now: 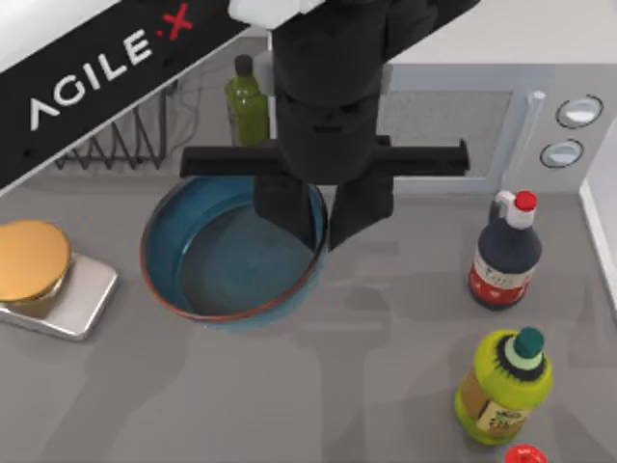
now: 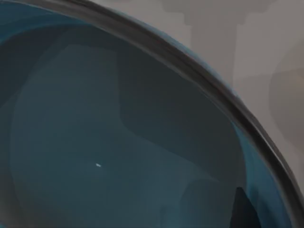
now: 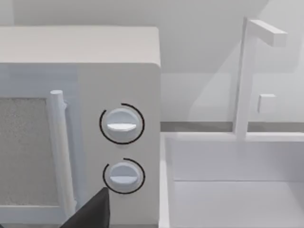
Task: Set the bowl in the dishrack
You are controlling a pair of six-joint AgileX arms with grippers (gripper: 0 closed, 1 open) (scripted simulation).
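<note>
At the far left of the table (image 1: 289, 405) sits a golden-orange dome (image 1: 32, 262) on a silver square base (image 1: 72, 307). Behind it, at the back left and partly hidden under my left arm (image 1: 106, 58), stands the black wire dishrack (image 1: 130, 145), well apart from the bowl and with nothing that I can see in it. Just right of the rack stands an olive-green bottle (image 1: 245, 104).

The bowl (image 1: 231, 253) is held tilted above the table left of centre, in front of the rack, its blue-teal inside facing up and its reddish-brown rim whole all round. My left hand (image 1: 310, 217) hangs over the bowl's right rear edge, one dark finger reaching down inside the rim and the other outside it, so that the wall lies between them and they hold it. In my left wrist view the bowl's inside (image 2: 109, 142) is very close, the rim curves across the frame and a dark fingertip (image 2: 244, 211) shows near the wall.

Right of the hand, along the back, is the grey-white microwave (image 1: 453, 116) with two round knobs (image 1: 576, 110). In front of it stand a dark bottle with a red cap (image 1: 505, 253) and, nearer the front, a yellow-green bottle (image 1: 505, 386).

My right wrist view faces the microwave's knobs (image 3: 121, 124) and a white sink (image 3: 237, 190); a dark tip of my right hand (image 3: 92, 213) shows, and its state I cannot tell.
</note>
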